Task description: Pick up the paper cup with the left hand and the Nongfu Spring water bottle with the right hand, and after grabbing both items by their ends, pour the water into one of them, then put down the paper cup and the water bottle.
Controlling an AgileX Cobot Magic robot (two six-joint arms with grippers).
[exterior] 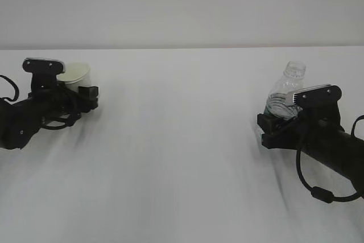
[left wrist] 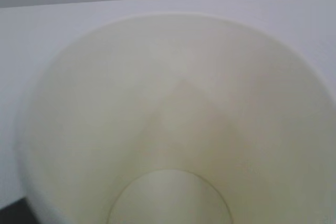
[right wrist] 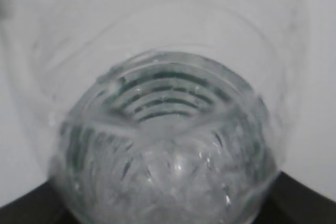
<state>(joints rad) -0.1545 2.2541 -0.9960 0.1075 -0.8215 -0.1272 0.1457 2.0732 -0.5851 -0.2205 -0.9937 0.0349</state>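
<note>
Left side: left hand (exterior: pixel 34 112) lies low on the bench (exterior: pixel 182 140), its pincer (exterior: pixel 85 96) around the base of the paper cup (exterior: pixel 75 73). The grip itself shows at the cup's side, though the left wrist view shows only the cream inside of the cup (left wrist: pixel 178 119); the cup is clamped. Cup leans, mouth tipped up and back toward the arm. Risk: thin paper wall, so a hard squeeze crushes it and a loose one lets it slip on lift.

Right side: right hand (exterior: pixel 324 140) is also low, pincer (exterior: pixel 273 126) closed around the lower part of the Nongfu Spring water bottle (exterior: pixel 287 92). Bottle is tilted, uncapped neck up and leaning right. The right wrist view looks at its clear side from close up; water level hard to read. Risk: no cap, so any quick swing or extra tilt spills before the 2 items meet.

Room: the 2 are well apart, with a wide bare bench between them. The far bench edge sits just behind the cup, so lift and bring inward, not back.
</note>
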